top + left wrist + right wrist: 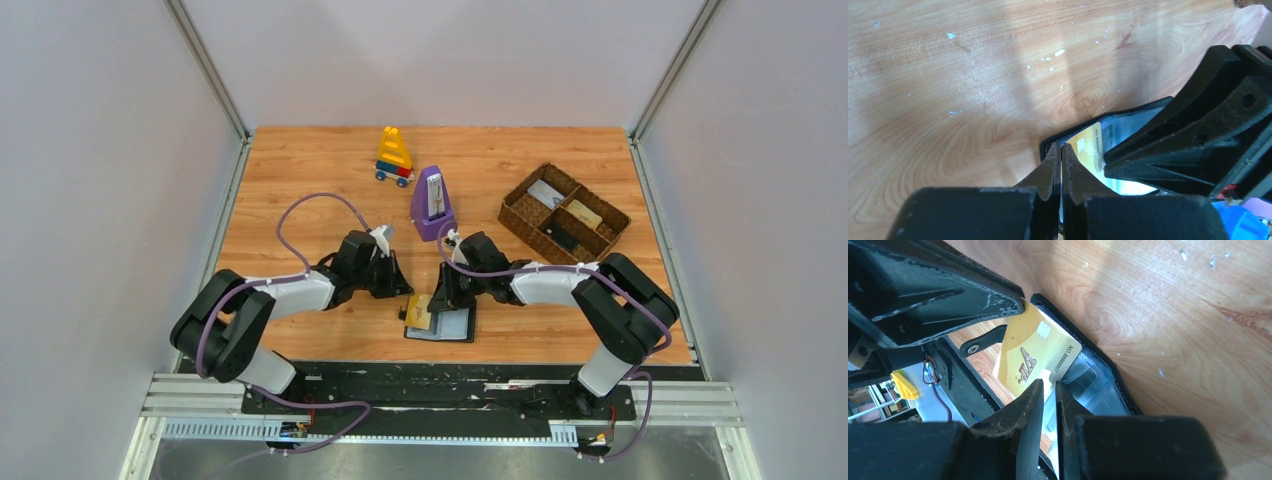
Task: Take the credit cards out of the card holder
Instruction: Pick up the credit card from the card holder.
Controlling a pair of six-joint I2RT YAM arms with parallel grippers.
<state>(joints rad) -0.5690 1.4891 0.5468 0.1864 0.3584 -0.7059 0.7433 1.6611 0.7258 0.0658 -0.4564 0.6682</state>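
Left gripper (1061, 150): clenched tight at a corner of the yellow card (1038, 352); you can't tell if it pinches.
Right gripper (1049, 387): jaws nearly together over the wallet (1098, 375); grip unclear.
Yellow card: partly out of the wallet.
Risk: if you pull unpinched, the jaws likely slip off.

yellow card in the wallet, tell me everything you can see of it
The yellow card looks like thin glossy plastic, gold-orange, with dark VIP lettering, a printed number and a pale chip-like square. It sits partly out of the card holder, one end past the black rim over the wood. The left gripper, shut, meets one corner; the right gripper sits at its opposite edge.
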